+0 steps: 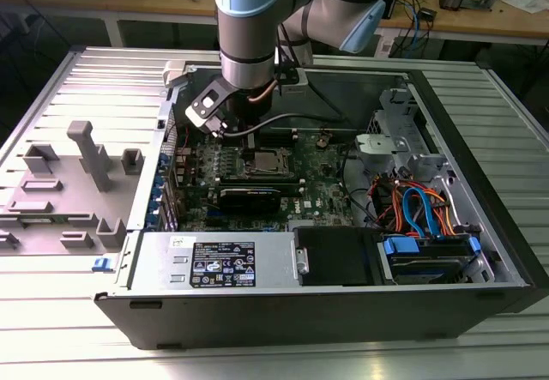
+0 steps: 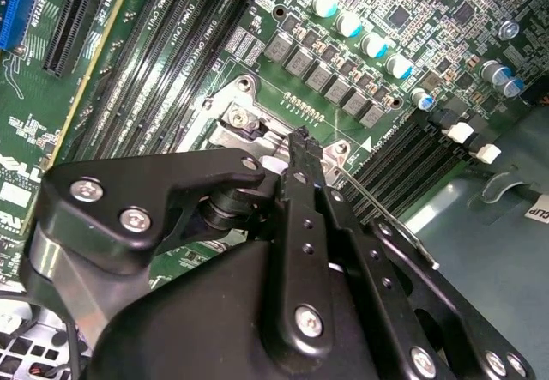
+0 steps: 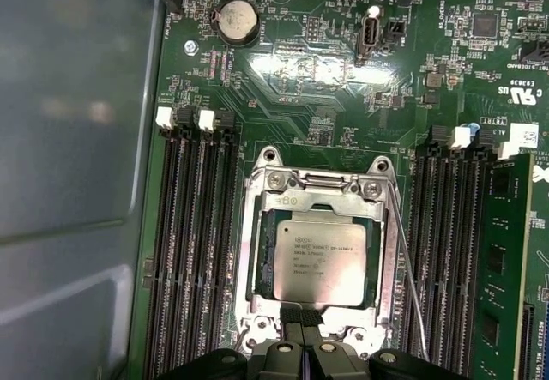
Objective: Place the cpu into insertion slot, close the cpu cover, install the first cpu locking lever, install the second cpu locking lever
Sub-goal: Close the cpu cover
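The cpu [image 3: 313, 260], a small silver-grey square chip, lies flat in the insertion slot [image 3: 374, 287] on the green motherboard; in the exterior view the cpu [image 1: 260, 164] sits mid-board. The cpu cover [image 3: 319, 202], a thin metal frame, lies down around the chip. A thin wire locking lever [image 3: 410, 277] runs slanted along one side of the socket, and another lever [image 2: 382, 208] shows beside the black fingers. My gripper [image 3: 304, 352] hovers at the socket's edge with its fingertips pressed together and nothing between them. It hangs low inside the case [image 1: 225, 133] and points straight down.
Long black RAM slots [image 3: 197, 251] flank the socket, and a fitted memory stick [image 3: 497, 260] stands on one side. A black expansion card [image 1: 249, 196], the power supply [image 1: 219, 264] and the cabled drive cage [image 1: 425, 217] fill the case. A grey fixture [image 1: 86, 153] stands at the exterior view's left.
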`<state>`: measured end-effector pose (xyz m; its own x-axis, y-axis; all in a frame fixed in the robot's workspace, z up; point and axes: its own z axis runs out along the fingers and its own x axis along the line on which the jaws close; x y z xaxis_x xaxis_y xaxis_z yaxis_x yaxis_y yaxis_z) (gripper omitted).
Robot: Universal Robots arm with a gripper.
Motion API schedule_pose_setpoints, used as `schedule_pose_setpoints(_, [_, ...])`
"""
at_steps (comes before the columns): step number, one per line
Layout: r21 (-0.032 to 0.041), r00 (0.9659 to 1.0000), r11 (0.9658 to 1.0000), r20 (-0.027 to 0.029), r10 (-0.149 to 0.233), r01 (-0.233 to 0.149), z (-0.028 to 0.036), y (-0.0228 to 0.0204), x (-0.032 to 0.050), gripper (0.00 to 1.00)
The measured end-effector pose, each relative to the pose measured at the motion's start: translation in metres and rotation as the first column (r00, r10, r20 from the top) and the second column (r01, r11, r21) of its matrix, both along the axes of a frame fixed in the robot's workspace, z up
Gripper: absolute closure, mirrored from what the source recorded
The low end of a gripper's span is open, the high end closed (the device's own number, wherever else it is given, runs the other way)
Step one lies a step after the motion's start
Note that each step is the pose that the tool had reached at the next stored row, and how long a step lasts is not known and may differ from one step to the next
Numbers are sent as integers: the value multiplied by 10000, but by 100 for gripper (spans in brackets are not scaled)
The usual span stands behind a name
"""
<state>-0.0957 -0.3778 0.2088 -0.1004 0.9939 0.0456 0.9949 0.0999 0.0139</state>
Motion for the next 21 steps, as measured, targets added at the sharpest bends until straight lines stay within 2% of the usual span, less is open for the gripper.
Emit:
schedule_pose_setpoints(2, [24, 10000, 10000, 4, -1, 1, -9, 0, 0, 89])
schedule_pose_setpoints(14, [36, 10000, 10000, 4, 0, 0, -14, 1, 0, 89])
schedule_pose_setpoints(20, [35, 10000, 10000, 2, 0, 0, 14, 0, 0, 89])
schedule_pose_setpoints(21, [34, 10000, 10000, 2, 0, 0, 38, 0, 0, 89])
